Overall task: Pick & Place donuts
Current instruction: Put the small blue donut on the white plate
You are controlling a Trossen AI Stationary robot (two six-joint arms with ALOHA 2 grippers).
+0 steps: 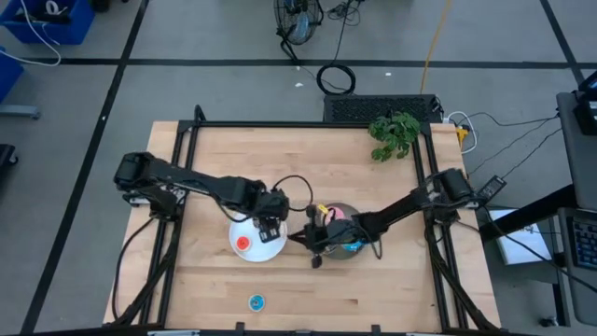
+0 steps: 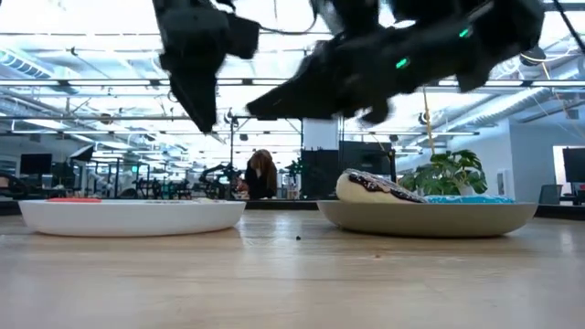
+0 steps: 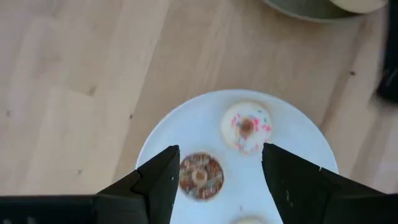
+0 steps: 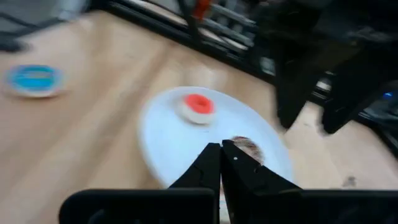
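Note:
The white plate (image 1: 254, 250) holds a red donut (image 1: 242, 244), a white sprinkled donut (image 3: 247, 127) and a brown donut (image 3: 200, 176). My left gripper (image 3: 217, 152) hangs open above this plate, clear of the donuts, with the brown one below the gap between its fingers. The grey plate (image 2: 425, 219) carries a brown-sprinkled donut (image 2: 375, 186), a blue donut (image 2: 468, 198) and a pink one (image 1: 338, 214). My right gripper (image 4: 221, 145) is shut, in the air between the two plates, pointing at the white plate's rim. A small blue donut (image 1: 256, 301) lies on the table near the near edge.
A potted green plant (image 1: 394, 133) stands at the table's far right corner. The two arms meet closely over the plates in the table's middle. Bare wood lies toward the near edge (image 1: 373, 299) and the far left. A person (image 2: 260, 174) shows far off in the room.

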